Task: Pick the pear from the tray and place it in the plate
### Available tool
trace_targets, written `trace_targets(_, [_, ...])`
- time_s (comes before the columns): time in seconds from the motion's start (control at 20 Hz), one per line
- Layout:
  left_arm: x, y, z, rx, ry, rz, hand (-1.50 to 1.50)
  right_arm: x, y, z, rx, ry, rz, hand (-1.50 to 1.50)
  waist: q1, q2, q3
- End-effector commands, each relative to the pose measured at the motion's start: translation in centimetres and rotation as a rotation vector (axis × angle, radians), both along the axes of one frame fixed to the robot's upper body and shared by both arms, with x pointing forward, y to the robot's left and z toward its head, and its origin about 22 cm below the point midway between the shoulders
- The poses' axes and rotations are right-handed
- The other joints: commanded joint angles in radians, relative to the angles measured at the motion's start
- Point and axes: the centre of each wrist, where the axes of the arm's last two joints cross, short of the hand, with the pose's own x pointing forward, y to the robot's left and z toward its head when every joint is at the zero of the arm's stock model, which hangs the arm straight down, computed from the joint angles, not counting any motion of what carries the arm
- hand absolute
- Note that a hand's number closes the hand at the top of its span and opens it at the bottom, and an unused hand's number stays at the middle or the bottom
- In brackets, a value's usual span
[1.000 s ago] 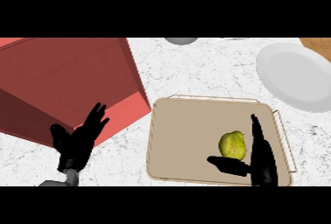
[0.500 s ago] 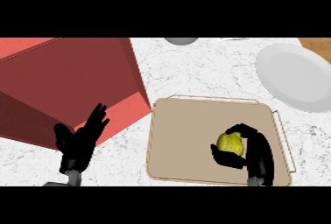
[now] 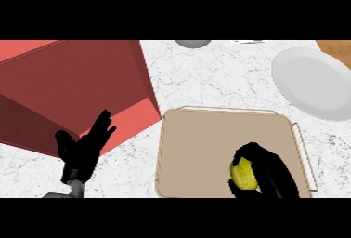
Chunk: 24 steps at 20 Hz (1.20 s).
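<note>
A yellow-green pear [image 3: 243, 174] lies low in the beige tray [image 3: 205, 139], near its lower right. My right hand [image 3: 270, 172] is curled round the pear, fingers arching over its top and right side, so only its left part shows. The white plate [image 3: 312, 83] sits at the upper right, apart from the tray. My left hand [image 3: 82, 151] rests open at the lower left with fingers up, beside the red box.
A large red box [image 3: 68, 88] fills the upper left, its corner close to the tray's left edge. A grey round object [image 3: 192, 43] sits at the top edge. A wooden board [image 3: 336, 46] shows in the top right corner.
My right hand went from straight fingers beside the pear to curling round it, and hand and pear now sit lower in the tray. The left hand stayed where it was.
</note>
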Motion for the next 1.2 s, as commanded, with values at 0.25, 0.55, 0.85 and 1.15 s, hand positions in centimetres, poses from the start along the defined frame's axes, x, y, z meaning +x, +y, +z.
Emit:
trace_targets(0.25, [-1.2,1.5,-1.2,0.001,0.074,0.043,0.0,-3.3,-3.8,7.2,0.135,-0.378,0.158,1.5,-0.026,0.009,0.003])
trace_targets(0.55, [-1.0,1.7,-1.4,0.009,0.066,0.033,0.0,-3.3,-6.8,6.6,0.34,-0.444,-0.058,1.5,-0.02,0.012,0.004])
trace_targets(0.85, [-1.0,1.2,-0.9,0.008,0.076,0.018,0.0,0.9,-11.4,7.6,0.488,-0.463,-0.2,1.5,-0.003,0.015,0.004])
trace_targets(1.15, [-0.1,0.4,-1.0,0.011,0.073,-0.004,0.0,5.9,-17.9,7.9,0.539,-0.555,-0.281,1.5,0.008,0.018,0.004])
